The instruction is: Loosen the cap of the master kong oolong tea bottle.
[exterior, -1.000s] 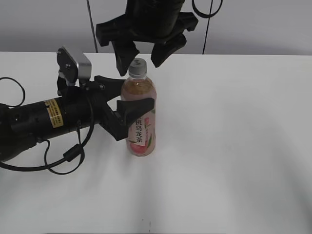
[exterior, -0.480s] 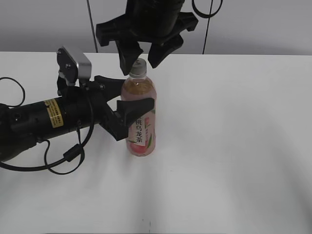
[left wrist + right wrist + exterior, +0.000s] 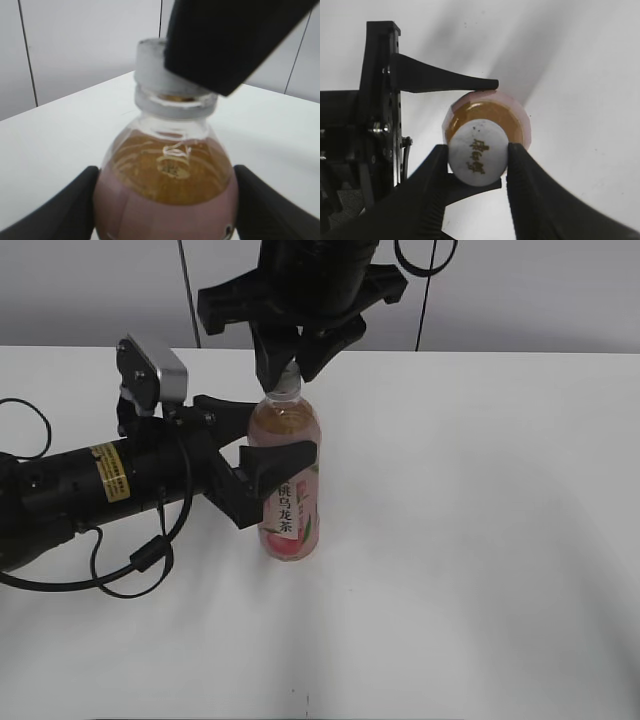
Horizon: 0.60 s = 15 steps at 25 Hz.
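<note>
The right gripper (image 3: 478, 156) comes down from above and has its two black fingers closed on opposite sides of the cap (image 3: 478, 152), touching it left and right. The left gripper (image 3: 268, 465) reaches in from the side and clamps the master kong oolong tea bottle (image 3: 287, 480) around its body at label height, one finger on the near side and one on the far side. The bottle stands upright on the white table (image 3: 480, 540), directly under the right gripper.

To do this well, I judge the right wrist should turn about the bottle's own axis with the fingers level on the cap's side wall, while the left grip resists without crushing the bottle. A light squeeze on top risks slipping; a hard squeeze below could dent the thin wall.

The cap is a small white plastic disc with dark print on its flat top and a ring collar beneath. The bottle is clear, rounded at the shoulder, filled with amber tea, and wears a glossy pink label with black characters
</note>
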{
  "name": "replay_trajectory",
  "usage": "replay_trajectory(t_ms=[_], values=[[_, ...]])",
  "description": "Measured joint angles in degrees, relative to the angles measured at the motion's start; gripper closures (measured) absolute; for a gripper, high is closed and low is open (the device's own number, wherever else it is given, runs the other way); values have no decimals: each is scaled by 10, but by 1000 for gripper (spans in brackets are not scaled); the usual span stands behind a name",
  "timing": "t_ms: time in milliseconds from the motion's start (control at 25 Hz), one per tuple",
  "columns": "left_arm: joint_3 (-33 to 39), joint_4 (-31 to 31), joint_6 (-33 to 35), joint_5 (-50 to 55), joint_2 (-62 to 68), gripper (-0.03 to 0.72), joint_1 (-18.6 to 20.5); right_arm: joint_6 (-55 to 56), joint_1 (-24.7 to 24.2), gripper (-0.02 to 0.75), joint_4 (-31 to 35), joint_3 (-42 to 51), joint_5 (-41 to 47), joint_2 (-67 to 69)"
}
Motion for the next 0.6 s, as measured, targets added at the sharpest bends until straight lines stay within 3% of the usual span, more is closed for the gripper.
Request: replay_trajectory(t_ms=[440,600], values=[[0,0,0,0,0,214,0,-28,0,463,0,0,0,0],[0,0,0,0,0,214,0,-90,0,464,-1,0,0,0]])
